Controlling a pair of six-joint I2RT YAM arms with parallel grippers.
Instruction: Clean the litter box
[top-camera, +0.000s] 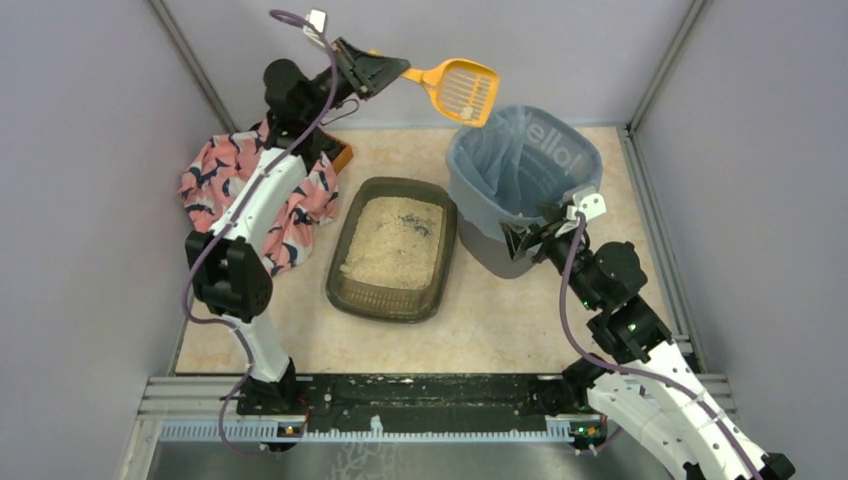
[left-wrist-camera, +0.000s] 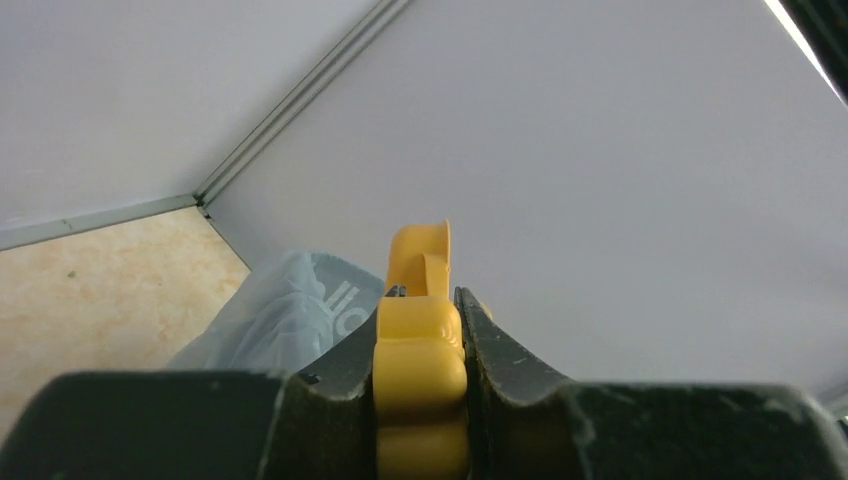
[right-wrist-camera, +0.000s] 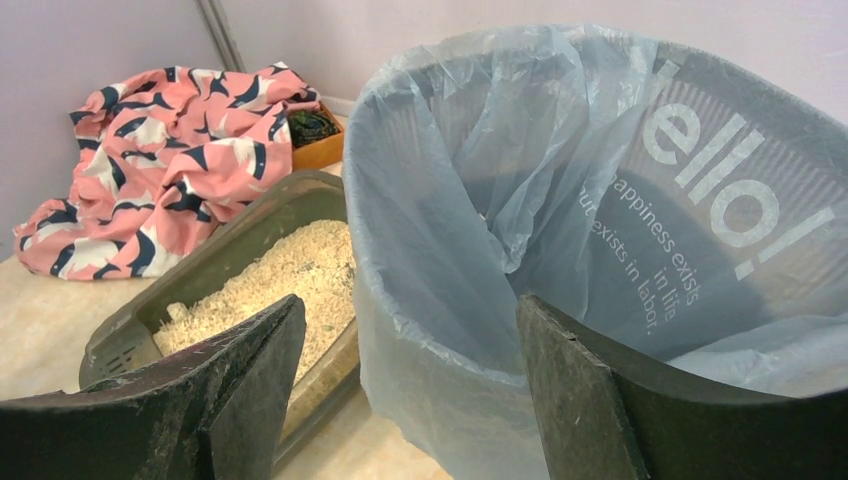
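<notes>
The litter box (top-camera: 347, 285) is a low dark tray of pale beige litter lying mid-table, also seen in the right wrist view as the litter box (right-wrist-camera: 130, 330). My left gripper (top-camera: 392, 70) is raised high at the back and shut on the handle of a yellow-orange slotted scoop (top-camera: 462, 88). The scoop's head hangs over the far-left rim of the grey bin (top-camera: 480, 215) with a blue bag. In the left wrist view the left gripper (left-wrist-camera: 425, 300) clamps the scoop handle (left-wrist-camera: 420, 350). My right gripper (top-camera: 525, 240) stands open at the bin's near side. The bag's rim (right-wrist-camera: 440, 300) shows between the right gripper's (right-wrist-camera: 410, 305) fingers.
A pink patterned cloth (top-camera: 215, 175) lies at the back left, partly under the left arm, with a small orange box (top-camera: 343, 157) beside it. Pale walls enclose the table on three sides. The bin (right-wrist-camera: 600, 200) stands tight against the litter box's right side.
</notes>
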